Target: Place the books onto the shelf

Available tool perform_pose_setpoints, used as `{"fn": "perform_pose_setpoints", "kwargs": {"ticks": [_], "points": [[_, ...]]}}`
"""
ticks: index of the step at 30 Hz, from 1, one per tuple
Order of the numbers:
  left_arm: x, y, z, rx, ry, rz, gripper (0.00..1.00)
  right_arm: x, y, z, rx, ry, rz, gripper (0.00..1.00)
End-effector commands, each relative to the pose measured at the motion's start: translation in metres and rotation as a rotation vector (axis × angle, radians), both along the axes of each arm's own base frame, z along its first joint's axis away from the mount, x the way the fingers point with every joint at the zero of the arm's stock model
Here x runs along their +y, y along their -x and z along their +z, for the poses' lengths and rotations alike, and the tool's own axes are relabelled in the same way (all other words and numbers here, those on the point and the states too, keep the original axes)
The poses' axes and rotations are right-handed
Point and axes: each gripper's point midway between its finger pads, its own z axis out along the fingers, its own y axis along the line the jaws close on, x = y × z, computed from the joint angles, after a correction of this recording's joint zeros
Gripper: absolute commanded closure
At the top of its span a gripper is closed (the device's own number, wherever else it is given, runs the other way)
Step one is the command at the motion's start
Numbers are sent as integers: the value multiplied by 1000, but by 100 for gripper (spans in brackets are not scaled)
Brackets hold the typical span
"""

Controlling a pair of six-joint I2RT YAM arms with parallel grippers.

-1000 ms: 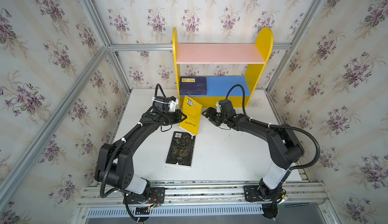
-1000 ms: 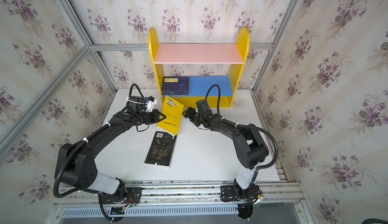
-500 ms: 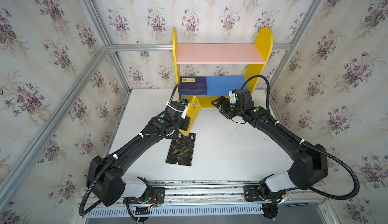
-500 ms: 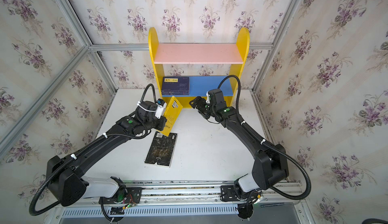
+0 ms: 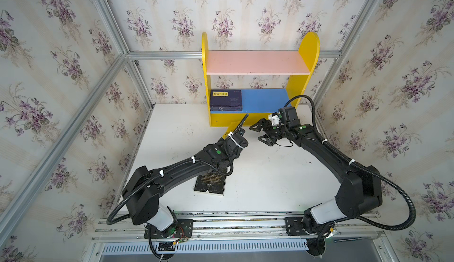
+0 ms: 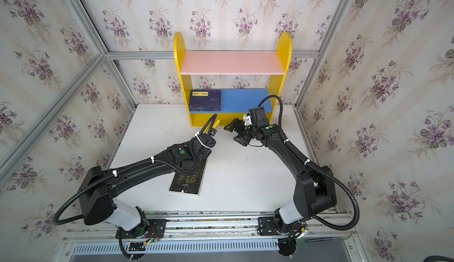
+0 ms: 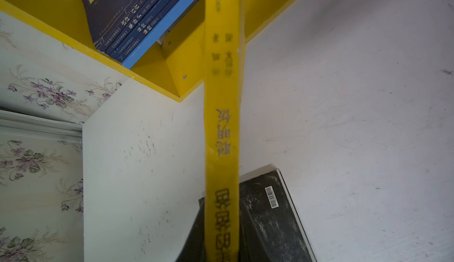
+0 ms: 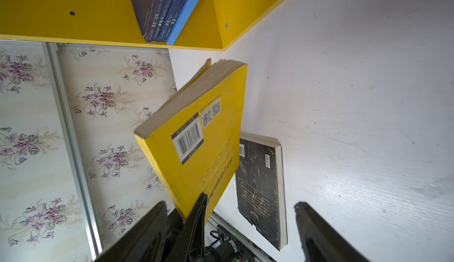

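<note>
Nearest me, the black book (image 5: 210, 186) lies flat on the scuffed white table (image 5: 270, 179). Its far end is hidden under my left arm (image 5: 186, 167) in both top views.

Beyond it, the left gripper (image 8: 189, 218) is mostly covered from above by its own wrist and cable. The right wrist view shows a dark finger (image 8: 197, 211) pinched onto a lower corner of the yellow book (image 8: 196, 135), so that grip is tight. The book is held up off the table, tilted, just in front of the left foot of the shelf (image 5: 305, 59). The left wrist view catches only its blurred spine.

The right gripper (image 5: 255, 133) hovers beside it, jaws spread wide, holding nothing.

Further back, four navy books (image 5: 226, 100) lie stacked at the left end of the blue lower board (image 5: 267, 98). Floral wallpaper (image 5: 61, 64) in an aluminium frame (image 5: 108, 15) closes in three sides.
</note>
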Motion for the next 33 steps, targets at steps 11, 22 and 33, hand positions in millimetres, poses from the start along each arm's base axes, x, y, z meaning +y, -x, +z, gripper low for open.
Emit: {"fn": "perform_pose_setpoints", "kwargs": {"ticks": [11,22,33], "points": [[-24,4,18,-128,-51,-11,99,19,-23,14,-44,-80,58,27],[-32,7,24,-155,-72,-20,97,33,-18,0,9,-119,121,57],[-33,11,34,-157,23,12,59,34,-25,1,-27,-144,114,100]]}}
